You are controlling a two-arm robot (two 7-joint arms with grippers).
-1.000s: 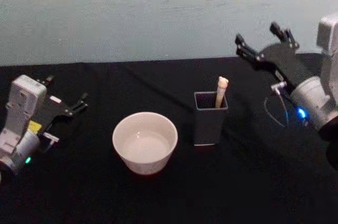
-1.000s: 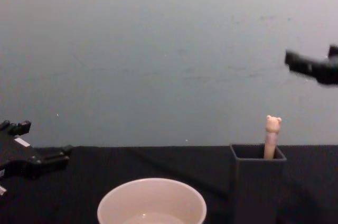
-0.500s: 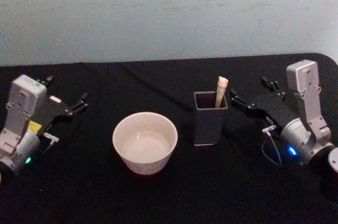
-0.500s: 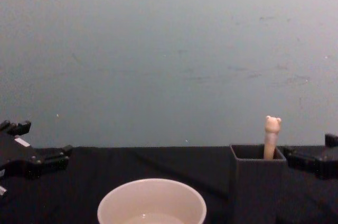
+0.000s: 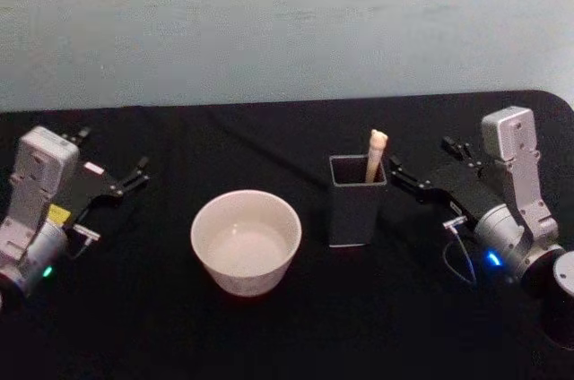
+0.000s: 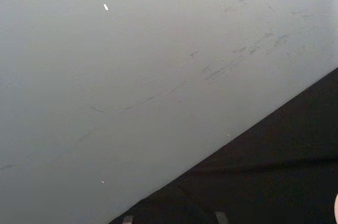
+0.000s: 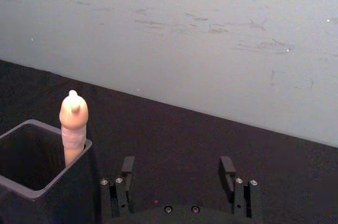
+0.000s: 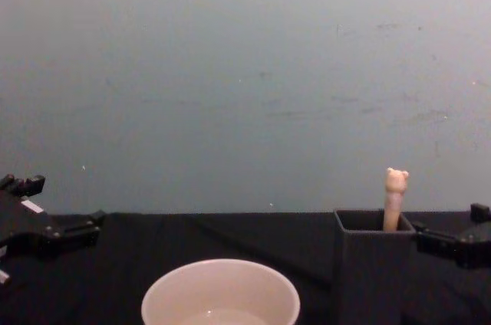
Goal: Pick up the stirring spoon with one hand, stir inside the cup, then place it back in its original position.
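The right claw (image 5: 420, 170) has come down from high near the wall and now sits low, just right of the holder (image 5: 356, 201), a touch nearer it than half a second ago. The spoon (image 5: 375, 155), holder and cup (image 5: 246, 241) have not moved.

The claw's fingers stand apart, empty. The spoon stands in the holder, leaning in its far right corner, bear knob above the rim. The cup sits on the surface left of the holder, apart from it.

The risk: the claw is level with the holder's rim, so a sideways push would likely strike the wall and tip or slide the holder. A pinch on the rounded knob could also slip.

The spoon lies left of the claw and slightly higher, close but not between the fingers. The left claw (image 5: 130, 177) rests parked at the far left, fingers apart.
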